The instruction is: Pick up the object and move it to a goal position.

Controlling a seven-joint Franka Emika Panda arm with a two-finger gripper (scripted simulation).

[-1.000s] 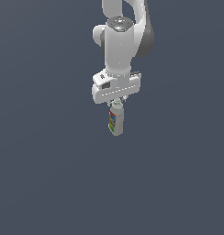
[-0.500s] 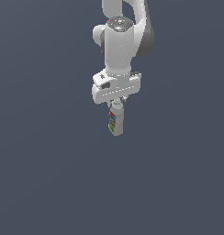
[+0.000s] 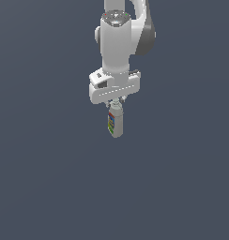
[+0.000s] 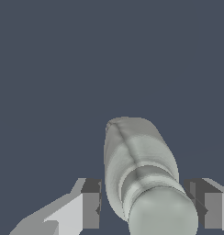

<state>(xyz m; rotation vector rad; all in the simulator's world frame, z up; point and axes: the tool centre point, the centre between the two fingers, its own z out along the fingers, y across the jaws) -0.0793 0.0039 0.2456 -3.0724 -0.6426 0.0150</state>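
Bottle (image 3: 115,123) hangs vertical, cap up (held by jaws (image 3: 115,105)).

Surface: I see one plain dark grey-blue floor (image 3: 46,187) | finish: uniform, no seams | on it: I see nothing resting

Bottle (image 3: 115,123) hanging upright beneath the arm (image 3: 118,42), cap up between the jaws

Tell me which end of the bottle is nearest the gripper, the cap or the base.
The cap end: the bottle's round white cap sits between the gripper's fingers; the base hangs below, farthest away.
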